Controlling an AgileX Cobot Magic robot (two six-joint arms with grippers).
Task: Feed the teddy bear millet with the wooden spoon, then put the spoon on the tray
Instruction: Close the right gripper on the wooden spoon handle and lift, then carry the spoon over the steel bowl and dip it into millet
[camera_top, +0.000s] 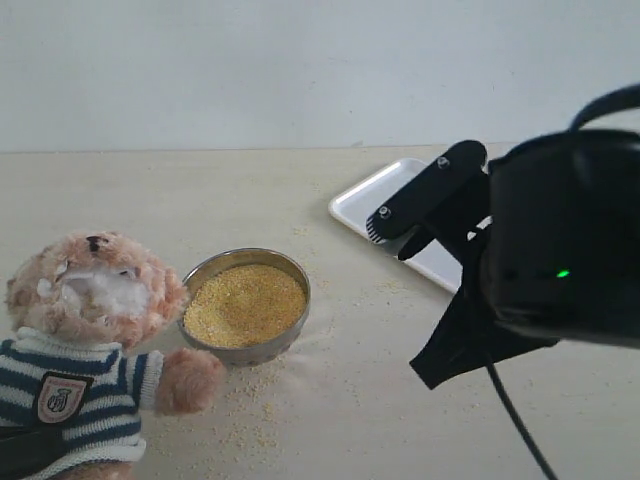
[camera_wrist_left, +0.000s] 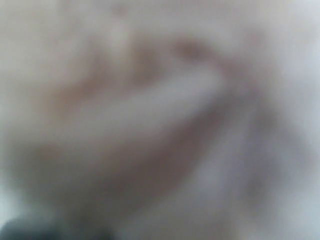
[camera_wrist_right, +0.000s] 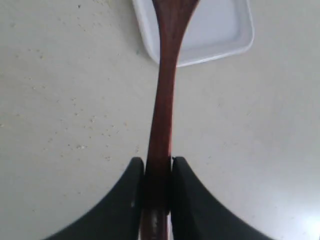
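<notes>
The teddy bear (camera_top: 95, 330) sits at the near left in its striped shirt. Beside its paw stands a round metal bowl (camera_top: 292, 268) full of yellow millet (camera_top: 245, 303). My right gripper (camera_wrist_right: 158, 162) is shut on the handle of the dark reddish wooden spoon (camera_wrist_right: 165, 90). The spoon's bowl end reaches over the near corner of the white tray (camera_wrist_right: 225, 30). In the exterior view, the right arm (camera_top: 560, 240) covers part of the tray (camera_top: 375, 200) and I cannot pick out the spoon. The left wrist view is a brownish blur, with no jaws discernible.
Loose millet grains (camera_top: 250, 400) lie scattered on the pale table (camera_top: 350, 420) around the bowl and toward the tray. A dark shape (camera_top: 22, 452) shows at the bear's lower left edge. A plain wall stands behind the table.
</notes>
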